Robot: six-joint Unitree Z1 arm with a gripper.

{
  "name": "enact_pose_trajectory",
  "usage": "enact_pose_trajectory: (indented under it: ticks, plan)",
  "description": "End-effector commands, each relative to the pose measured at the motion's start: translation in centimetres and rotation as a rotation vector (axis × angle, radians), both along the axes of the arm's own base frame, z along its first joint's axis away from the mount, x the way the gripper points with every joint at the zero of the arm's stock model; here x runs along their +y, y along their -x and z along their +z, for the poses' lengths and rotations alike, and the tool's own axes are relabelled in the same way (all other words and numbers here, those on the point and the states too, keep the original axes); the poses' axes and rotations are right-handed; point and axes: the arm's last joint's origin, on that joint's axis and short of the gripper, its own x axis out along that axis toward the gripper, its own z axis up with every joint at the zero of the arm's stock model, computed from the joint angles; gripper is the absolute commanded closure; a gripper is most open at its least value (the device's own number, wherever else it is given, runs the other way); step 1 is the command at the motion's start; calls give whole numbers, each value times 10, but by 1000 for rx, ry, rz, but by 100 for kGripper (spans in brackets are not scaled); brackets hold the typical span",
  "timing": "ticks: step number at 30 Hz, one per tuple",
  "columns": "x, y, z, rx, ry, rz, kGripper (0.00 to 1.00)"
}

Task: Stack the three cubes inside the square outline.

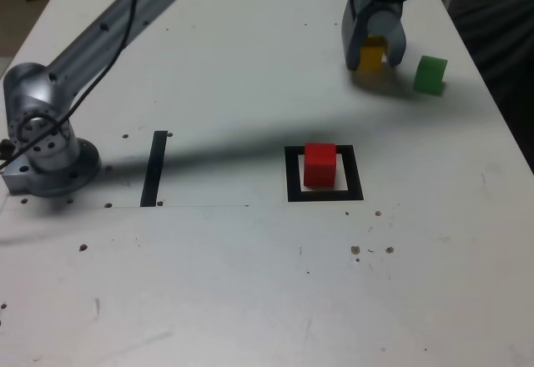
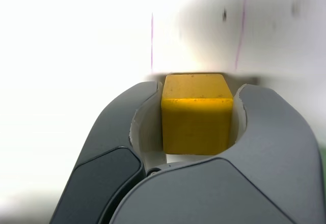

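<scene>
The tool point(image 1: 375, 50), upper right in the exterior view, has closed snug on the yellow cube point(image 2: 196, 113). Lift straight up, then set it squarely on the red cube point(image 1: 319, 164).

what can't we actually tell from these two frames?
- Red cube and all but a sliver of the green cube: outside the wrist view.
- Table detail in the wrist view: overexposed.
- Arm upper links: cut off by the exterior view's top edge.
</scene>
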Motion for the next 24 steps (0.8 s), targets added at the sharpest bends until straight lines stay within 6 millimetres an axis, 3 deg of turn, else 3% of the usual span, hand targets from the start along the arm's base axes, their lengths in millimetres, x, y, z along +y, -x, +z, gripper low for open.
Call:
enact_pose_trajectory:
  ticks: [1, 12, 24]
  plan:
    - [-12, 7, 18, -8, 1, -11, 70]
    - [-79, 59, 60, 19, 52, -41, 70]
    - [-146, 114, 70, -20, 88, -56, 70]
